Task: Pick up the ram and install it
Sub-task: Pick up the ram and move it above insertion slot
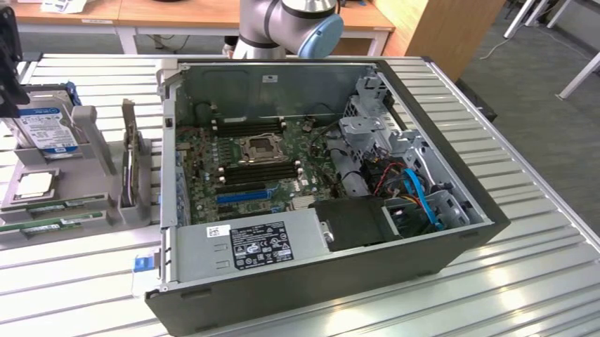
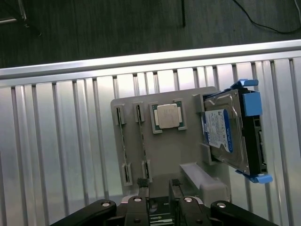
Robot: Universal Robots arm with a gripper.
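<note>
Gripper (image 2: 157,184) is wide open and holding nothing. We see both fingers (image 2: 141,187) well apart, with bare tray (image 2: 188,150) showing in the gap. It hangs over the tray edge, near one end of the ram holders, and touches nothing we can see.

Ram (image 2: 143,141) is parked in the tray, standing on edge between grey clips. A second stick (image 2: 122,143) runs parallel just beside it in its own clips. In the exterior view we see them as two green strips at the tray's near end, at that view's far left.

Other tray contents:
- CPU (image 2: 167,116) lies flat in its pocket, just beside the ram.
- Drive (image 2: 225,132) stands on edge in blue brackets, on the far side of the CPU from the sticks.

Card (image 1: 131,168) stands upright in a grey stand between the tray and the case.

Case (image 1: 450,175) lies on its side with the panel off, on the slatted table (image 1: 525,281), to the exterior view's right of the tray. Inside is the board (image 1: 211,182), with the socket (image 1: 258,147) mid-board. Long black slots (image 1: 255,172) sit on both sides of the socket. PSU (image 1: 253,246) is at the near end.

Arm (image 1: 281,24) rises behind the case.
</note>
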